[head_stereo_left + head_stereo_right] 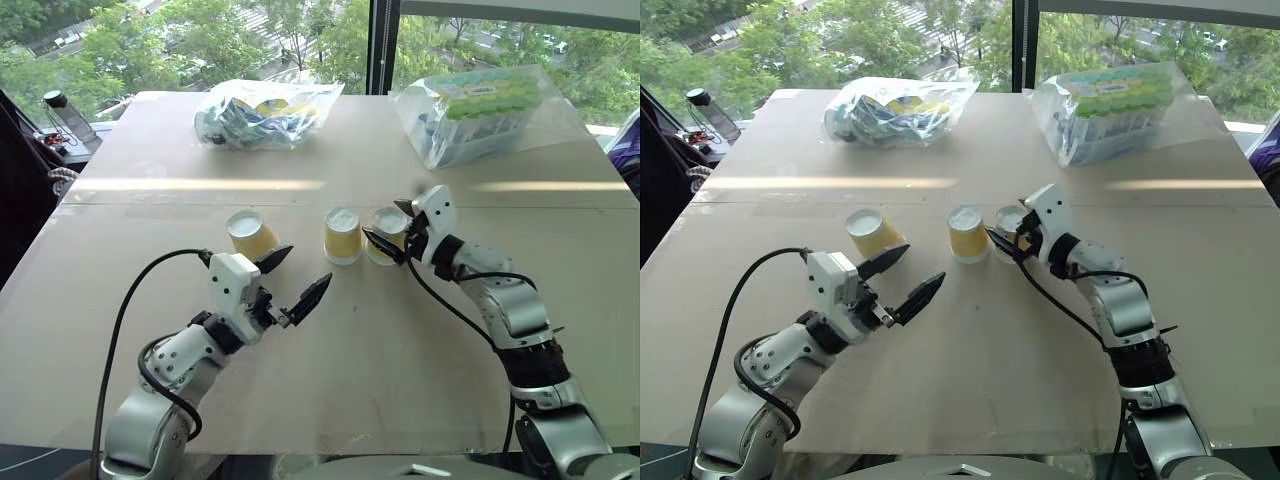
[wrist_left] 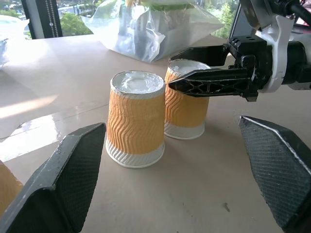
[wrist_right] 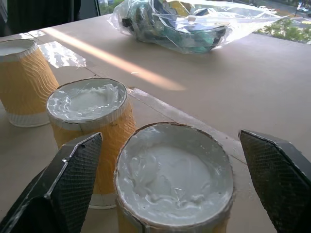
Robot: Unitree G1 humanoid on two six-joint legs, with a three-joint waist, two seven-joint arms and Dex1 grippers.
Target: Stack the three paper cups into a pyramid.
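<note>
Standing between right gripper fingers: cup

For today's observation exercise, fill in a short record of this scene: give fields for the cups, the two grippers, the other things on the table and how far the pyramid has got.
cups: three, all upside down on the table
left cup: stands apart
middle cup and right cup: close side by side
left gripper: open, holds nothing, near the left cup
right gripper: open, fingers either side of the right cup
bags: two clear bags at the far edge
pyramid: base pair set, no cup on top
</note>
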